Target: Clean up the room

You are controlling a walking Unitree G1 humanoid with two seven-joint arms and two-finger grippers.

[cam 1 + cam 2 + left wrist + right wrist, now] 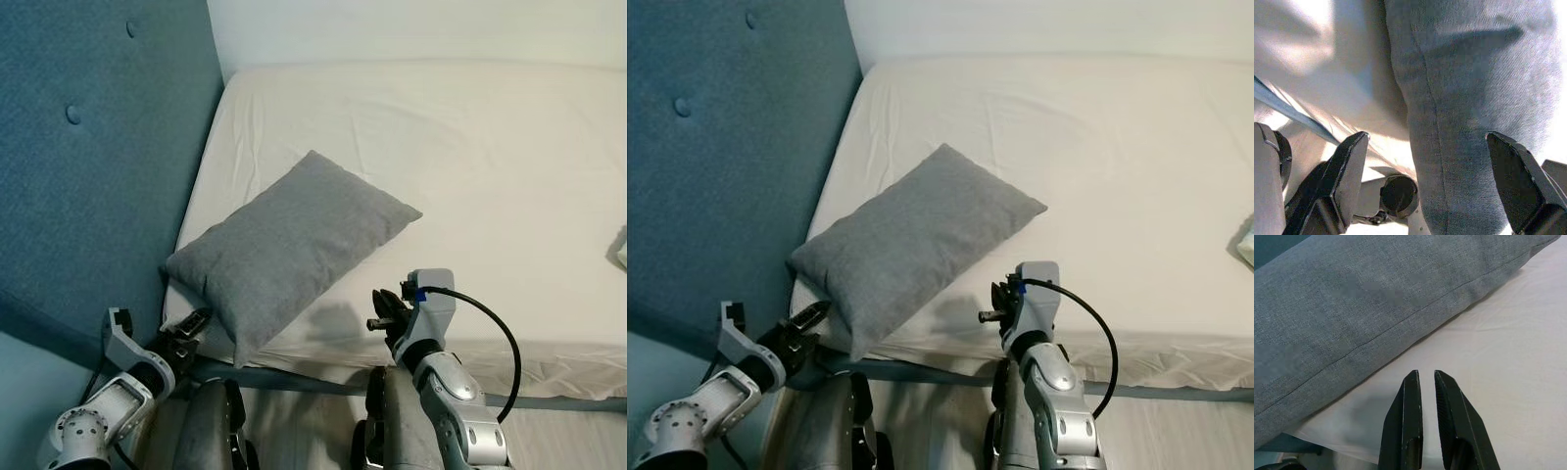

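Grey pillow (289,245) on white-sheeted bed (490,176) beside teal headboard (88,176), left gripper (1425,186) jaws released, straddling pillow corner, right gripper (1427,396) jaws nearly clenched, empty.

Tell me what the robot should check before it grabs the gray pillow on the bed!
1. Pillow within reach, at the near edge of the bed: ok.
2. Left gripper open, with the pillow's corner between its fingers: ok.
3. Right gripper open enough to grab: not ok, its fingers are nearly together.
4. Right gripper touching the pillow: not ok, it points at the sheet beside it.
5. Nothing lying on the pillow: ok.
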